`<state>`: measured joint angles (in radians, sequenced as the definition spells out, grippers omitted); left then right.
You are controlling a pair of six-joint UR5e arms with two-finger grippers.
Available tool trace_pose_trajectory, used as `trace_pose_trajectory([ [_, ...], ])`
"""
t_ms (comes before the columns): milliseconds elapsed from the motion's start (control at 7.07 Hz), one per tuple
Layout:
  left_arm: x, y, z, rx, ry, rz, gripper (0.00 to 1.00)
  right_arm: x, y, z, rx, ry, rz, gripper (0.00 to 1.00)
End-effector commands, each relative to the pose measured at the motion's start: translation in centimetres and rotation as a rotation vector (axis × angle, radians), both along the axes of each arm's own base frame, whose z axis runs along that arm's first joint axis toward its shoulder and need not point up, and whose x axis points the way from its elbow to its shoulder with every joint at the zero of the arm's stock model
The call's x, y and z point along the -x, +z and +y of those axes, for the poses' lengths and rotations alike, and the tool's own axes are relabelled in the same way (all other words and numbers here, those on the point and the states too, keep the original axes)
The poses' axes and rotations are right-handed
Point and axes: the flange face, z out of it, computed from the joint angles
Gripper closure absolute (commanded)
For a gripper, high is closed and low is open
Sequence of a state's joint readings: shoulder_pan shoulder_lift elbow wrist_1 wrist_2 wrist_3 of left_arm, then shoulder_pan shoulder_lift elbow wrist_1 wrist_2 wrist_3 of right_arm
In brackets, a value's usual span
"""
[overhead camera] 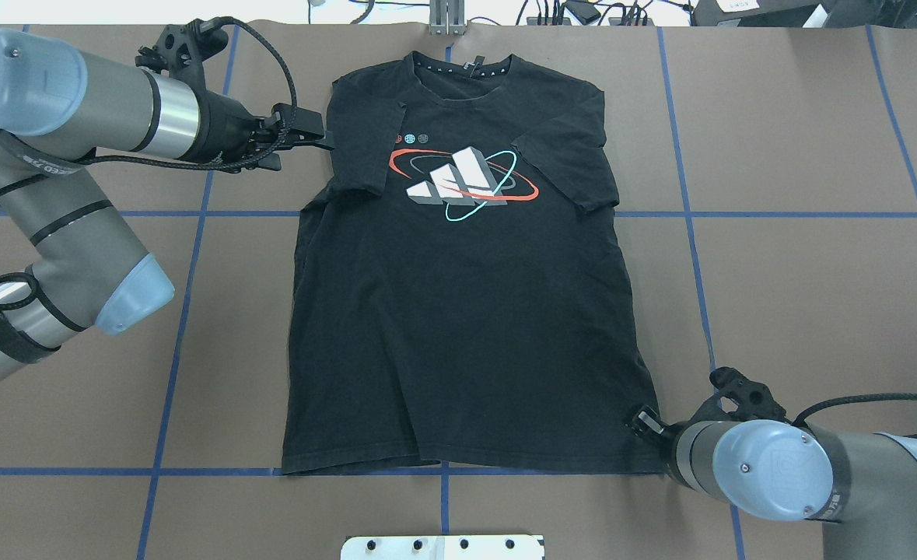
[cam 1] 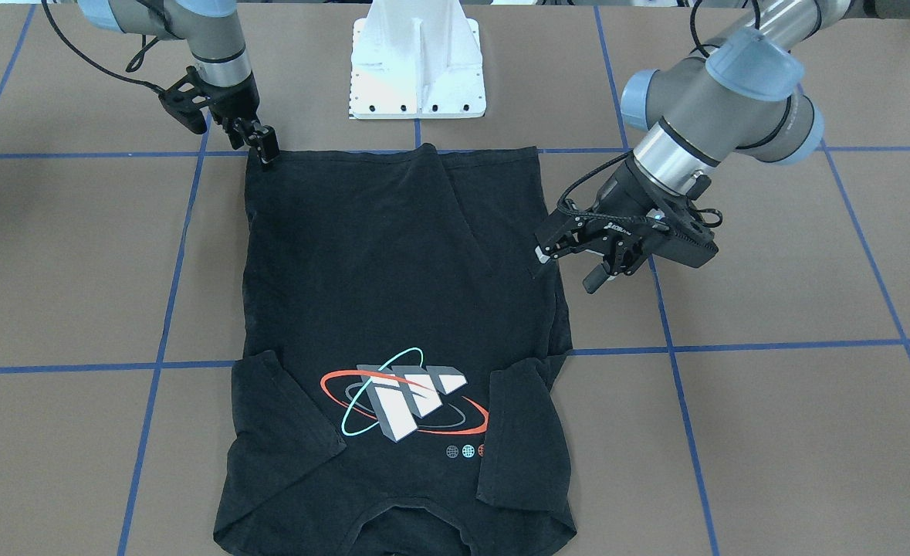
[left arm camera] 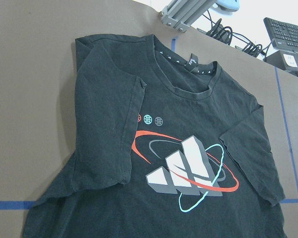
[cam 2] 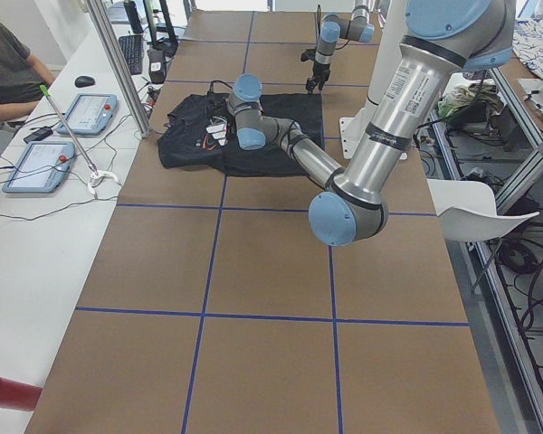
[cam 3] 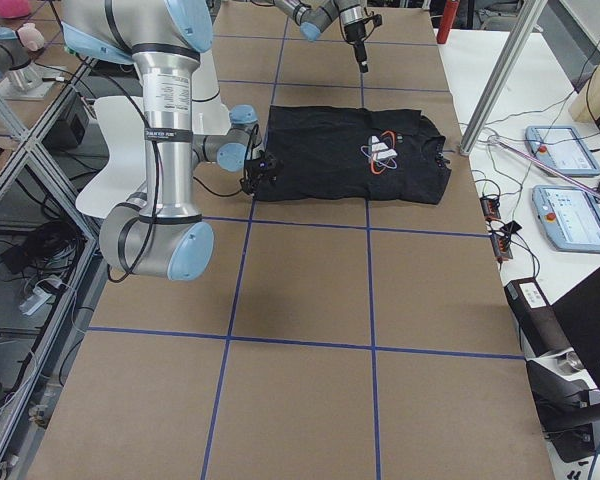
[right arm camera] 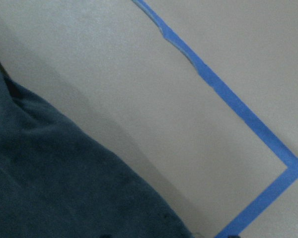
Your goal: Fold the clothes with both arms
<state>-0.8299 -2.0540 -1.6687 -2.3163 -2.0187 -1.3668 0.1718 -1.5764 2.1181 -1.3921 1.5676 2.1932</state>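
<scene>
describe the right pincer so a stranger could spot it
A black T-shirt lies print up on the brown table. The right pincer is at a hem corner, close to the robot; the left pincer hangs farther out, by the opposite side.

Brown table (cam 1: pixel 810 463) w/ blue tape grid (cam 1: pixel 732 347), white pedestal (cam 1: pixel 417 77), operator (cam 2: pixel 4 63), 2 pendants (cam 2: pixel 90 113); keyboard (cam 2: pixel 129 52)

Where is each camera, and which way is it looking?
Front-facing: across the table, facing the robot; shirt, base, left arm, right arm.
Overhead: behind the robot, looking forward and down; both arms.
Left: table's left end; left arm near.
Right: table's right end; right arm near.
Left wrist: looks at the logo; no arm.
Right wrist: close on shirt edge and tape; no arm.
Shared: front-facing and overhead show the same shirt, flipped.
</scene>
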Motion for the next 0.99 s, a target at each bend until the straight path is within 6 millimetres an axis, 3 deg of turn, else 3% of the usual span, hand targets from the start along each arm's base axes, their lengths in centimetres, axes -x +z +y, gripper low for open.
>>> trace_pose_trajectory([
  [0,0.0,0.1,0.0,0.001,0.000,-0.001,0.01,-0.2,0.8,1.0,0.008,-0.024,-0.008,0.20],
  [424,-0.1,0.4,0.0,0.005,0.002,-0.005,0.01,0.4,0.6,2.3,0.045,-0.001,-0.035,0.29],
  [849,-0.3,0.8,-0.1,0.009,0.002,-0.011,0.01,0.0,1.3,2.2,0.044,-0.001,-0.024,0.30],
])
